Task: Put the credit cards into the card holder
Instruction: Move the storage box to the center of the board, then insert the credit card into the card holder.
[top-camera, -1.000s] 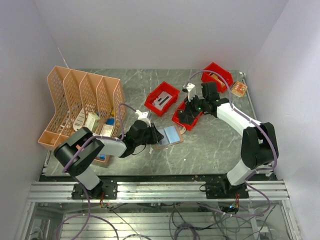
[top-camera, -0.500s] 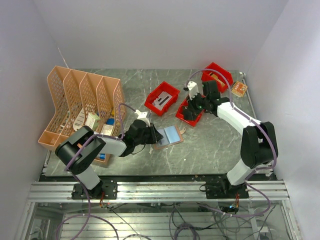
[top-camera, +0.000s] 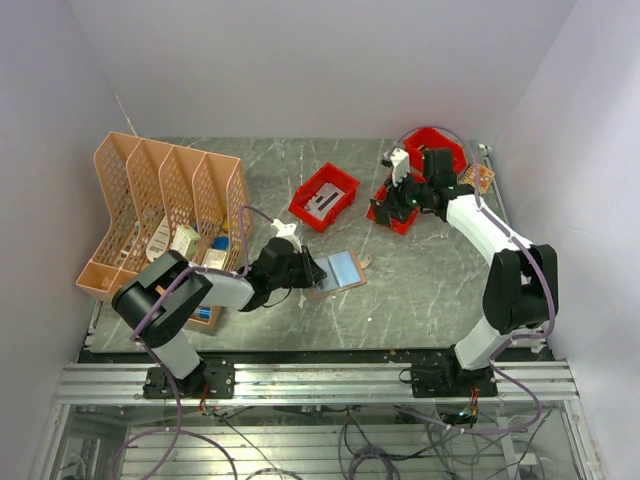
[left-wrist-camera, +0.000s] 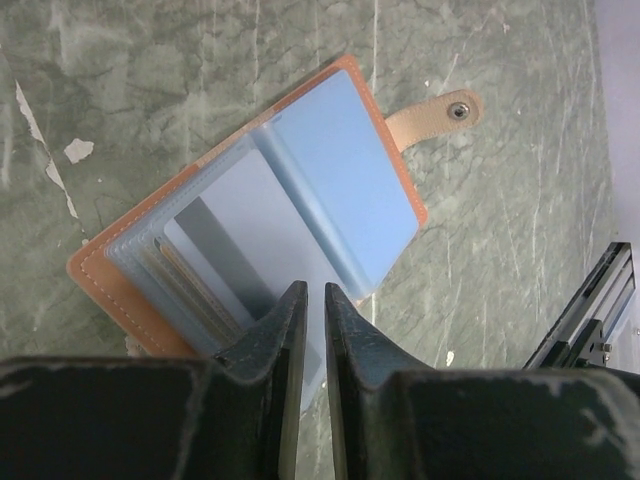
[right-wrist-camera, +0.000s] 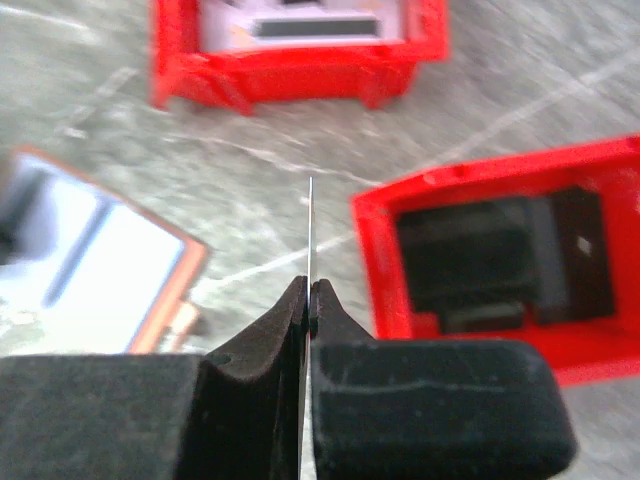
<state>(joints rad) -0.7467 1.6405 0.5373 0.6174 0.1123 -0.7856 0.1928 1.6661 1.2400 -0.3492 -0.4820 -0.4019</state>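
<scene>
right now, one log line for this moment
left gripper: at open holder, grip unclear | right gripper: shut on card, by red bin | card not yet in holder

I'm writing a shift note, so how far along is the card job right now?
Done: the card holder lies open, with a light blue face in one sleeve, possibly a card already inserted. In hand: the right fingers pinch a card edge-on by a red bin, and the left fingers are closing over the holder's inner page. Left: carry the card over and insert it.
</scene>
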